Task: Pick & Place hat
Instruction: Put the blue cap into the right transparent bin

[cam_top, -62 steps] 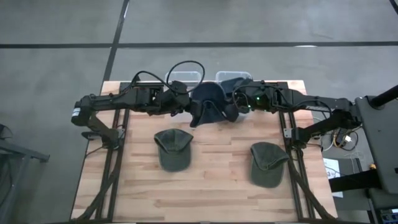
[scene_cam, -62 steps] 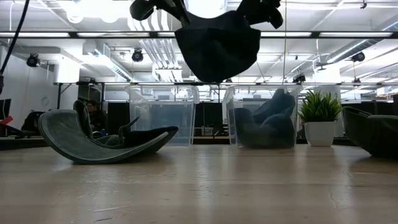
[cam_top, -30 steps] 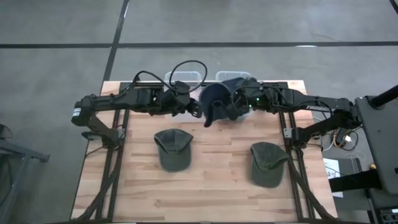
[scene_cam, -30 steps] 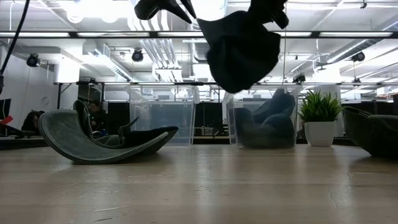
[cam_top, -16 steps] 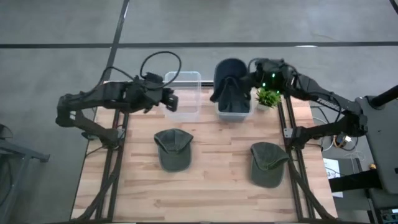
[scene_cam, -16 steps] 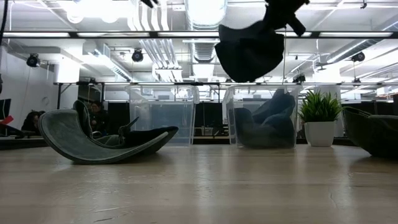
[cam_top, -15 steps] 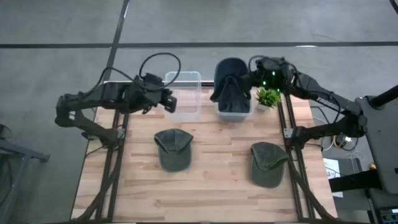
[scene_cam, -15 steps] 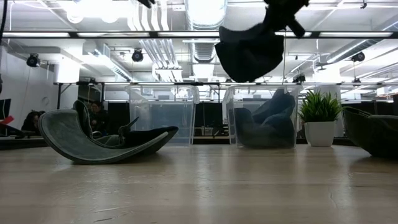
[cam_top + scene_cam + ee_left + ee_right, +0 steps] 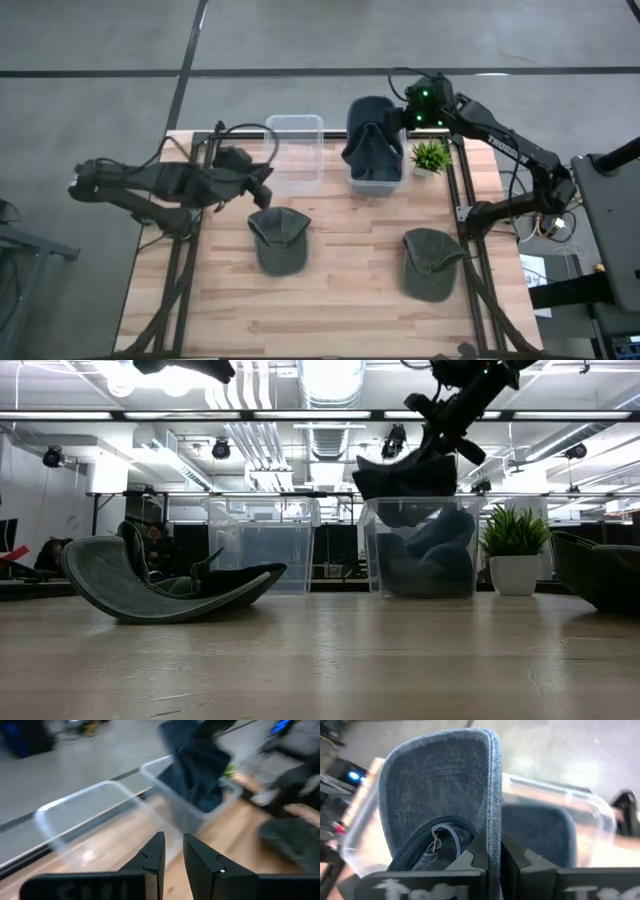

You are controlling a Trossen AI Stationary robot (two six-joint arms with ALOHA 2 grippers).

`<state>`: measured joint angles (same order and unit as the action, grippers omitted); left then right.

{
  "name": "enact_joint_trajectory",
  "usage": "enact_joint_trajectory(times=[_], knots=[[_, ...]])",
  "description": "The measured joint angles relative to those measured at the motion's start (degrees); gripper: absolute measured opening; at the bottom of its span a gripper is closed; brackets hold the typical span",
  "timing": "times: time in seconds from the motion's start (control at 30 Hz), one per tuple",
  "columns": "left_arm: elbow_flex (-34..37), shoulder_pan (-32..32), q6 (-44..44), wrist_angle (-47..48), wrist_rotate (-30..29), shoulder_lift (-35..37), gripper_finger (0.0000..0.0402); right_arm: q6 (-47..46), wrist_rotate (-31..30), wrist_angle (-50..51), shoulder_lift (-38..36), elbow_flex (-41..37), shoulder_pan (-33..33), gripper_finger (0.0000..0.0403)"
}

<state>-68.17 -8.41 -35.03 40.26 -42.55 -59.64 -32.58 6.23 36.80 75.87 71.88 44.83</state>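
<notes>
While the left end effector (image 9: 262,178) is held over the left part of the worktop (image 9: 340,290), near the empty clear bin (image 9: 297,152), its fingers are seen slightly parted with nothing between them. Just below that bin a green cap (image 9: 278,238) is left lying on the boards, and a second green cap (image 9: 432,262) is left toward the right. Further right, the dark blue hat (image 9: 372,140) is held over the right clear bin (image 9: 376,182), its lower part apparently dipping into the bin, where other dark hats are already stowed. The brim is pinched by the shut right end effector (image 9: 494,851). The hat's long axis is judged to run front to back across the bin, the crown hanging downward. Placement is judged nearly complete: release is left, then the two caps.
</notes>
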Motion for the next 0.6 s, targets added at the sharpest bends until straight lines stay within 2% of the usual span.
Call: enact_joint_trajectory(times=[0.17, 0.27, 0.43, 0.6], knots=[[14.3, -0.1, 7.3, -18.2, 6.3, 10.2, 0.0062, 0.5, -0.2, 3.3, 1.1, 0.0, 0.4, 0.0011], [21.9, -0.1, 8.2, -26.7, 8.6, 15.0, 0.0062, 0.1, -0.5, 3.1, 1.9, 0.0, 0.3, 0.0011], [31.8, -0.1, 4.7, -33.5, 10.6, 20.0, 0.0062, -0.3, -2.1, 3.5, 3.5, -0.2, 0.3, 0.0011], [38.0, -0.1, 1.4, -37.5, 11.9, 22.3, 0.0062, -0.2, -5.6, 3.3, 5.7, -0.5, 0.0, 0.0011]])
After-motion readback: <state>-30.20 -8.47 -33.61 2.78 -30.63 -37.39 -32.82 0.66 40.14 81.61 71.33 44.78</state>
